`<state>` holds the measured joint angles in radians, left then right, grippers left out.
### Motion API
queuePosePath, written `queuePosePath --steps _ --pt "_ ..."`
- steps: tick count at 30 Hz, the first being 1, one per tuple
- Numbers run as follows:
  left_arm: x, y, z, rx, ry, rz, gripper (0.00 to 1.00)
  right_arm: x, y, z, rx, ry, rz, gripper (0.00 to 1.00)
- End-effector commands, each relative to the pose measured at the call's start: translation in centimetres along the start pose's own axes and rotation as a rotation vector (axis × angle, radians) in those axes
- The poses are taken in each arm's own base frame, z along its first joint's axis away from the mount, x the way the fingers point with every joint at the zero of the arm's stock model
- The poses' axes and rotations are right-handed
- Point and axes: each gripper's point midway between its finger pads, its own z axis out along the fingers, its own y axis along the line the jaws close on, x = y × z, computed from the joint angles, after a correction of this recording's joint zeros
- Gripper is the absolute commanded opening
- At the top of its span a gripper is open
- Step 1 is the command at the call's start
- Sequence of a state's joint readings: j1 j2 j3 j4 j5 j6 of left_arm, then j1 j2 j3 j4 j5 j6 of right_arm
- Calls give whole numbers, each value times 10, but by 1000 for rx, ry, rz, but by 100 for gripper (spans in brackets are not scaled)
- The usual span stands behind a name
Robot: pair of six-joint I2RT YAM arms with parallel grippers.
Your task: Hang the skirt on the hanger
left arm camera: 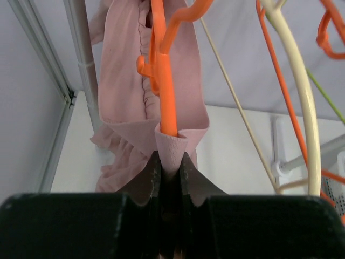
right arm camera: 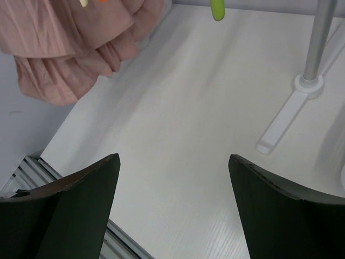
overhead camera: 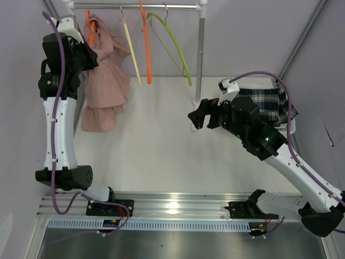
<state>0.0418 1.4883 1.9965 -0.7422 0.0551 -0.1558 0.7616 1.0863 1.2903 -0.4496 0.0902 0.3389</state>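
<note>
The left fingers point(left arm camera: 152, 181) are pinched shut on a fold of the waistband of the pink skirt point(left arm camera: 125, 81). The shaft of the orange hanger point(left arm camera: 165, 91) runs down into that same fold, meeting it right at the fingertips. In the left wrist view the waistband wraps the hanger on both sides, and the ruffled hem hangs below and to the left of the fingers.

From above, the skirt hangs at the left end of the rail point(overhead camera: 135, 6), just beside the raised left arm, with its hem low over the tabletop point(overhead camera: 161, 145). I cannot tell whether the hem touches the surface.

Further right on the rail hang a cream hanger point(overhead camera: 131, 51), a second orange hanger point(overhead camera: 146, 54) and a green hanger point(overhead camera: 175, 51).

The right fingers point(overhead camera: 197, 116) stand wide apart with nothing between them. They hover over the tabletop near the rack's right post point(overhead camera: 200, 54), well apart from the skirt. A plaid cloth point(overhead camera: 268, 105) lies at the right edge of the tabletop, partly hidden by the right arm.
</note>
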Motion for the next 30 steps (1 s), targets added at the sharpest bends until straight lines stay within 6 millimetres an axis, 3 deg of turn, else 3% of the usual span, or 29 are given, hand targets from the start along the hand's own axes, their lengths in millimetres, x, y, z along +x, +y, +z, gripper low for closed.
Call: queuePosePath --steps 1,2,3,11,19,27,30 --pt "-60 4 -10 -37 -172 38 0 -21 16 -2 -70 -45 -8 88" --pt "-74 1 -14 -30 -208 32 0 -23 17 -3 -75 -46 -7 88" --pt "-71 2 -3 -32 -192 25 0 -24 18 -3 -79 -47 -8 88" --pt "-87 7 24 -50 -240 -21 0 -24 16 -1 -78 -40 -16 88" --pt "-82 8 53 -15 -235 -48 0 -20 11 -1 -59 -34 -13 88" --pt "-73 20 60 -12 -203 -92 0 -15 7 1 -47 -29 -6 87" --pt "-75 13 57 35 -202 -89 0 -15 7 1 -45 -31 1 87"
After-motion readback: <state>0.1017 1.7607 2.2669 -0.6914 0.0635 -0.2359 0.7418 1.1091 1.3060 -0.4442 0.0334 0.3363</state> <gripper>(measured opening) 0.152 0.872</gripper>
